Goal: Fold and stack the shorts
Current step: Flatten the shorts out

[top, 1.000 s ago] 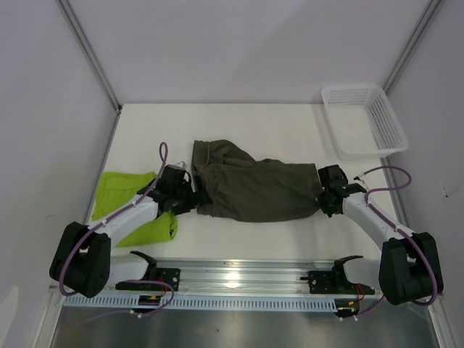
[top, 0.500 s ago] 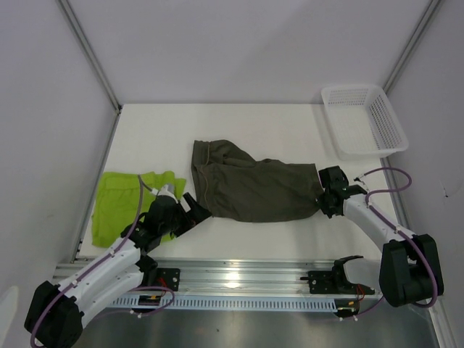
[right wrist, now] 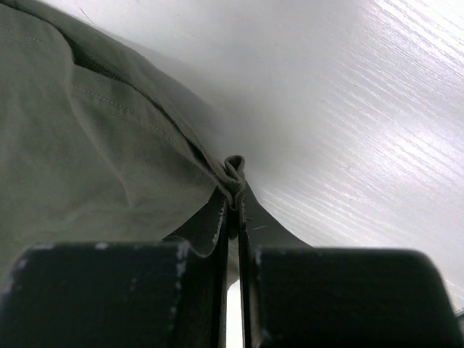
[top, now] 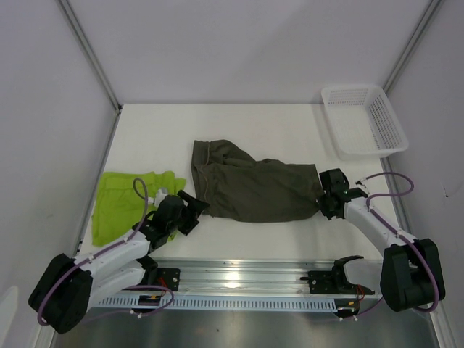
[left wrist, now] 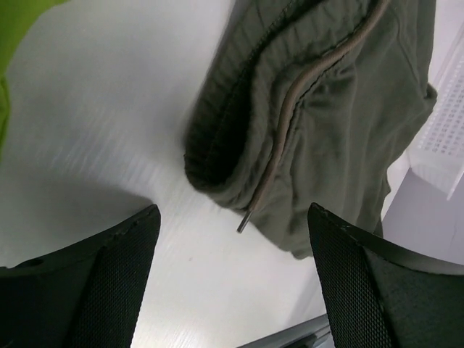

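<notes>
White desk (top: 254, 243) underfoot: the left gripper (top: 197, 207) gapes wide on nothing, the olive-grey shorts (top: 254, 190) lying just ahead of it and the lime shorts (top: 119, 201) off to its left; the right gripper (top: 324, 205) is clamped tight on the olive pair's far edge

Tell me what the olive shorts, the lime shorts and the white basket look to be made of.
The olive shorts: woven cloth, perhaps cotton, matte; stitched seams, gathered waistband and a drawcord show. The lime shorts: thin soft cloth, matte, fibre unclear; they lie creased and limp. The basket: probably moulded plastic, faintly glossy white; stiff open mesh walls.
</notes>
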`<action>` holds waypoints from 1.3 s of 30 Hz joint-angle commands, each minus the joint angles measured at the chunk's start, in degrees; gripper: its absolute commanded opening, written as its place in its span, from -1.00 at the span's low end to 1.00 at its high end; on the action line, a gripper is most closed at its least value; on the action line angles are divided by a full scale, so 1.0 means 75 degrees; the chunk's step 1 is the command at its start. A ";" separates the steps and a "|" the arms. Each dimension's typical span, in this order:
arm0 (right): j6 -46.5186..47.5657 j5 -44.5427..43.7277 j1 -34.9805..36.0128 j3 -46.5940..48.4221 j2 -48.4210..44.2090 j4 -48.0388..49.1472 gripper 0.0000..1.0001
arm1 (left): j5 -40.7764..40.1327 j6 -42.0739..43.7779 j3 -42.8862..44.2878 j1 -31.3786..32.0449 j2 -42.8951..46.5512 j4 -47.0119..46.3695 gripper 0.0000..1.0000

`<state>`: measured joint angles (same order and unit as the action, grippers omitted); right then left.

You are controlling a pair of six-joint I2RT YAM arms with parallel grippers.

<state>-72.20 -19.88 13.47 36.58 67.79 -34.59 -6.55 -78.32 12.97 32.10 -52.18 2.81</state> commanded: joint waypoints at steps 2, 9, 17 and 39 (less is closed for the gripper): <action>-0.0333 -0.0068 -0.0039 -0.0107 -0.0261 0.0065 -1.00 | -0.0708 -0.0958 0.0203 0.0185 -0.0834 -0.0223 0.70; -0.0439 -0.0021 -0.0039 -0.0201 -0.0437 0.0100 -1.00 | -0.1060 -0.1474 0.0497 0.0453 -0.1912 -0.0571 0.51; -0.0427 0.0061 -0.0027 -0.0190 -0.0554 -0.0005 -1.00 | -0.1319 -0.1616 0.0965 0.0701 -0.3552 -0.0913 0.23; 0.0521 0.0096 0.0417 0.0899 -0.0835 -0.1738 -1.00 | -0.2256 0.1558 0.3121 0.0701 -0.2770 0.2669 -1.00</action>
<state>-71.09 -17.76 14.57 39.09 62.46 -41.43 -19.64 -76.53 32.99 37.12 -76.86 11.77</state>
